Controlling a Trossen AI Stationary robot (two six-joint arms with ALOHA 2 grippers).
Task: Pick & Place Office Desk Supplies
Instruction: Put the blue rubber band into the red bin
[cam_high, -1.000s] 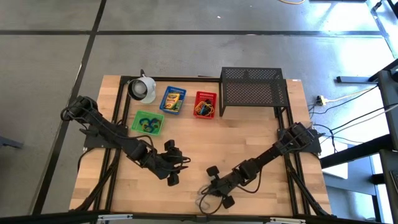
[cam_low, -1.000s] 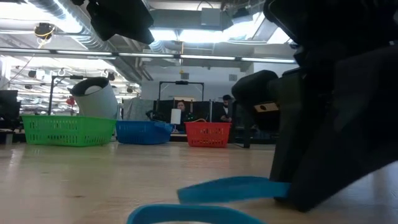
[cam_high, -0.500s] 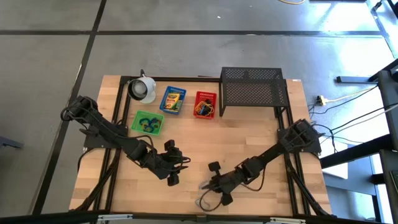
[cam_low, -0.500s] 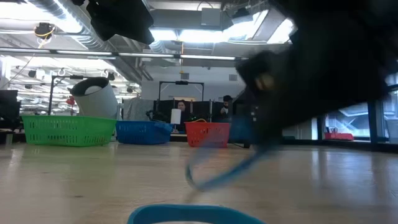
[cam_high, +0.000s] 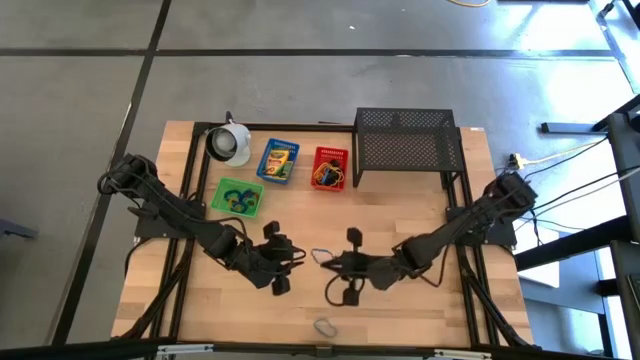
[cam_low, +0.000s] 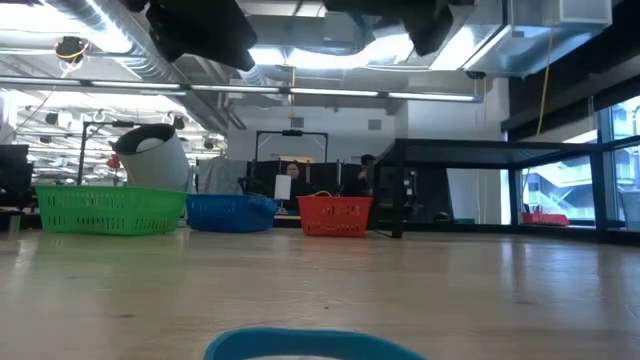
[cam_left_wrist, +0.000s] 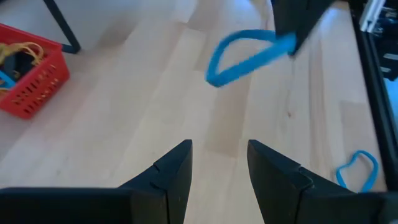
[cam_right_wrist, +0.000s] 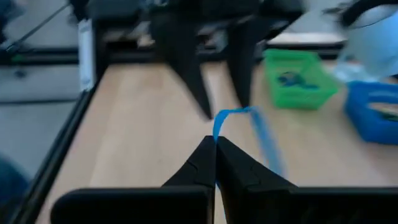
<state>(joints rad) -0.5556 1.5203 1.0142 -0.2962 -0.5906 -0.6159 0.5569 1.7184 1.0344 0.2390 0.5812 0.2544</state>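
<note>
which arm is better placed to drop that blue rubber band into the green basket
Right. The right gripper is shut on the blue rubber band, lifted off the table. The left gripper is open and empty, though nearer the green basket.

Three baskets: green (cam_high: 238, 197), blue (cam_high: 278, 160), red (cam_high: 329, 168). One loose blue rubber band (cam_left_wrist: 249, 55) (cam_left_wrist: 357, 170). One mesh rack (cam_high: 407, 145). One white cup (cam_high: 230, 143).

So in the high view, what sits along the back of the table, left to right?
White cup → green basket, set a little nearer than the rest → blue basket → red basket → black mesh rack.
</note>
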